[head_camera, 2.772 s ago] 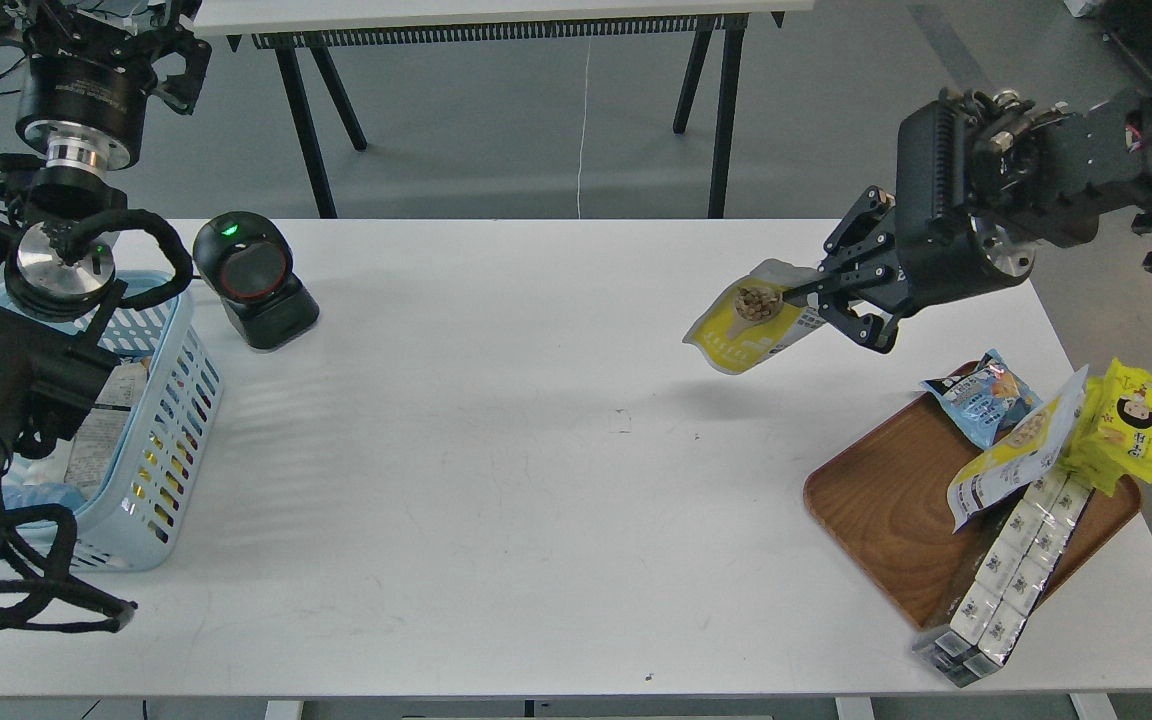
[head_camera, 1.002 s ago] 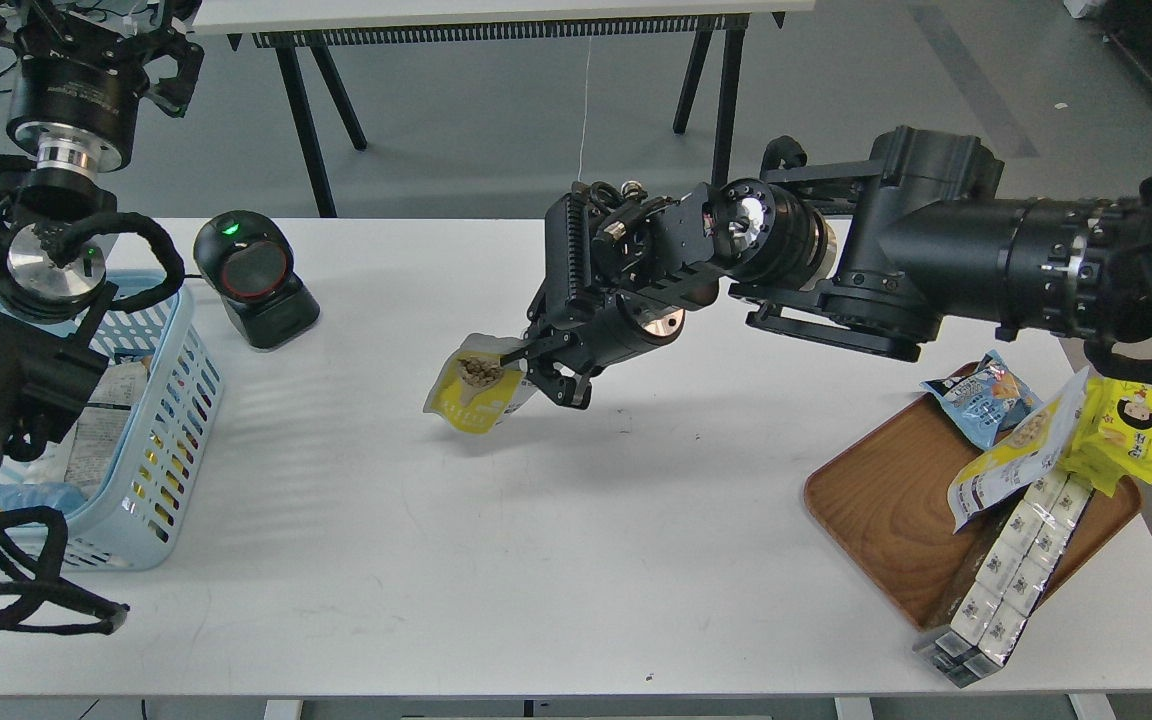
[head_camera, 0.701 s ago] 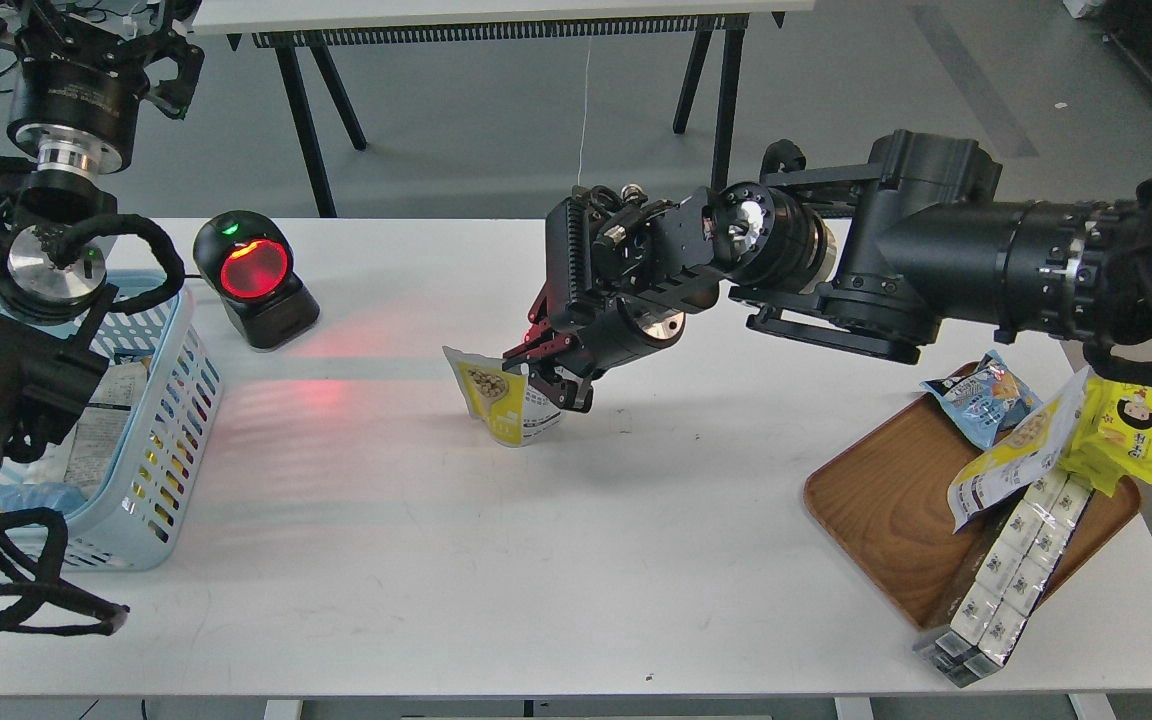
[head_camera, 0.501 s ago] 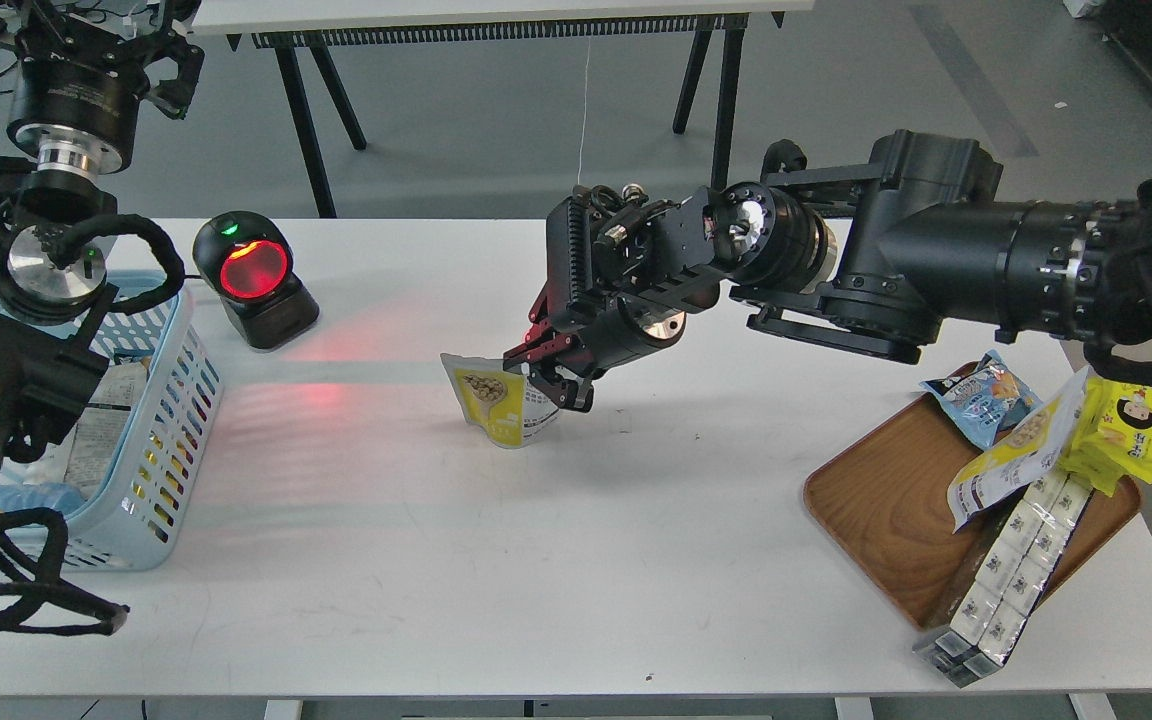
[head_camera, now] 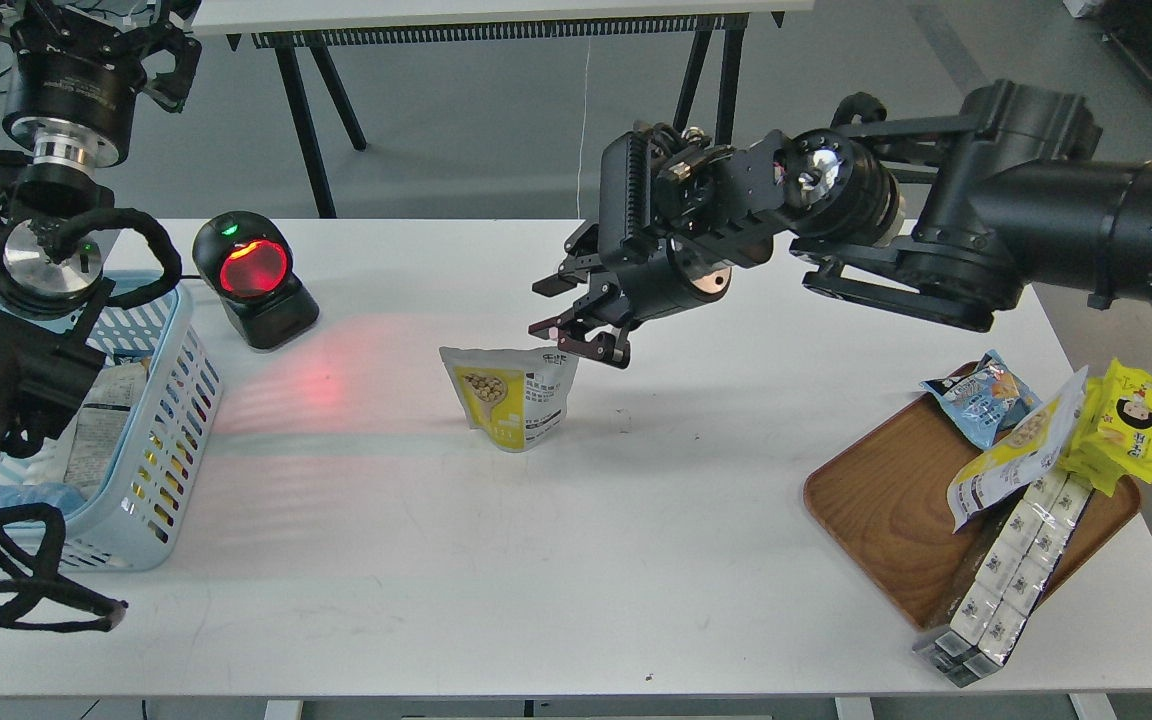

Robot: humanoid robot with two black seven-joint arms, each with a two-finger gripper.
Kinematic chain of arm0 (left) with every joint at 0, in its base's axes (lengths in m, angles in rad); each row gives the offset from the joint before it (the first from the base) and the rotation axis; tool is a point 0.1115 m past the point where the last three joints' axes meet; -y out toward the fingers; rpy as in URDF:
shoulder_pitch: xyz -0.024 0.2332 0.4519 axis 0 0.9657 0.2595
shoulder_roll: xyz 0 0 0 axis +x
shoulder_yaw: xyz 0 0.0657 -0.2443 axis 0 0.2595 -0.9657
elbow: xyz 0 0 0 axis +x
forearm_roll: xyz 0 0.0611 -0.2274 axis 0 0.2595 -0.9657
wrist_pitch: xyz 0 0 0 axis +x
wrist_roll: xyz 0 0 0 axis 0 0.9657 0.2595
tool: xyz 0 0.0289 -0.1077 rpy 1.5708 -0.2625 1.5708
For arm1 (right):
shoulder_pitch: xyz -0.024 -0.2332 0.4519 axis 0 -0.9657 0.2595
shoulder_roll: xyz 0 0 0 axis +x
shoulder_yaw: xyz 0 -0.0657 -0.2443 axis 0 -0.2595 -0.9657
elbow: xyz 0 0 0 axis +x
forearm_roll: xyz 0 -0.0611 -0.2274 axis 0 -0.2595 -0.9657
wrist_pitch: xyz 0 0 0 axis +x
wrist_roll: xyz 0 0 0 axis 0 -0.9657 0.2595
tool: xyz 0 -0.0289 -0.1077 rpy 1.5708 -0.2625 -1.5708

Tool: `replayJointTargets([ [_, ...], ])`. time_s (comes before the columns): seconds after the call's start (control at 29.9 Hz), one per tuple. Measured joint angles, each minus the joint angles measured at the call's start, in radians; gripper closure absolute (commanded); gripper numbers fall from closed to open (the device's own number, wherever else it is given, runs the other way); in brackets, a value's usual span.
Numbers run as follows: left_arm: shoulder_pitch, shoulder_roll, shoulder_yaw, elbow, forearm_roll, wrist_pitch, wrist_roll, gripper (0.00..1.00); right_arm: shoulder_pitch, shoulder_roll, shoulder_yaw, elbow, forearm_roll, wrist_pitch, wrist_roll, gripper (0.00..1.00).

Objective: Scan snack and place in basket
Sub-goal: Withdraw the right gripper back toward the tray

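Observation:
The snack [head_camera: 511, 395], a small grey-white pouch with a yellow part picturing nuts, stands upright on the white table near its middle, facing my head camera. My right gripper [head_camera: 564, 318] is open and empty, just above and to the right of the pouch's top edge, not touching it. The light blue basket [head_camera: 168, 400] stands at the table's left edge with several packets inside. My left arm reaches over the basket; its gripper [head_camera: 101, 25] is at the top left, partly cut off, and its fingers cannot be told apart.
A black barcode scanner [head_camera: 251, 280] with a red-lit window stands right of the basket and casts red light on the table. A wooden tray [head_camera: 881, 500] at the right holds a blue snack bag [head_camera: 981, 395], a longer white-yellow pouch [head_camera: 1016, 450], yellow packets and boxes.
My right gripper carried the snack from the right to the table's middle, set it upright, opened and drew up and to the right. The scanner window turned red.

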Motion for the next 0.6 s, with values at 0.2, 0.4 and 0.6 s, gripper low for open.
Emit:
replayJointTargets([
  [0.2,-0.019,0.026,0.045,-0.008,0.028,0.000,0.007,0.00,-0.039,-0.126,0.121,-0.005,0.200,0.018,0.000,0.04],
  [0.4,-0.087,0.072,0.165,-0.009,0.084,0.000,0.006,0.00,-0.077,-0.252,0.181,-0.010,0.428,0.012,0.000,0.04],
  [0.6,-0.125,0.140,0.248,-0.082,0.106,0.000,0.030,0.00,-0.207,-0.352,0.272,-0.031,0.704,0.006,0.000,0.03],
])
